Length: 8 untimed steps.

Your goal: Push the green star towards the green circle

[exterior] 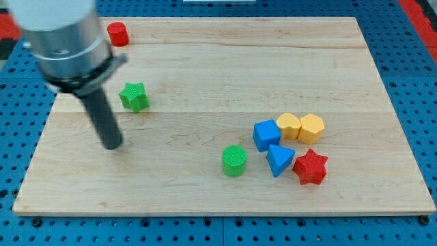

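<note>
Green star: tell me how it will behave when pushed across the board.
The green star sits low and flat, so it should slide, not tip or roll. Its points could make it turn under an off-centre push. My tip is below it, towards the view's left, apart.

Enters from the view's top left as a wide grey cylinder, blurred and cut off by the frame edge. Narrows below into a darker collar with a small lug jutting toward the view's right. Continues as a straight dark rod [102, 117], slanting slightly down and to the view's right. Ends in my tip [113, 146], set down on the board in the view's left half, below and a little to the left of the green star [134, 96], apart from it. Sits well to the left of the green circle [234, 160]. Touches no block. Carries no jaws, only the plain rod end.
</note>
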{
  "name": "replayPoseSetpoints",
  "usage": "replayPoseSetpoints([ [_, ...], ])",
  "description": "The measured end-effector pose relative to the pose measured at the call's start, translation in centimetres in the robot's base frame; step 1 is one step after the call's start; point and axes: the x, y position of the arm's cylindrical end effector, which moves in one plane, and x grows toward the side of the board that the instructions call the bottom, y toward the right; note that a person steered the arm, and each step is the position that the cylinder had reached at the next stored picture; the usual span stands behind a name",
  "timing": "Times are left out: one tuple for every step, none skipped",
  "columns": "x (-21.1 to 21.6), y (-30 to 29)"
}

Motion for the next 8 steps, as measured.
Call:
replayPoseSetpoints([
  [0.0,-4.0],
  [-0.4,-4.0],
  [-1.3,-2.1],
  [-1.4,0.2],
  [-2.7,2.6],
  [-5.9,4.8],
  [-6.9,7.6],
  [-6.9,14.1],
])
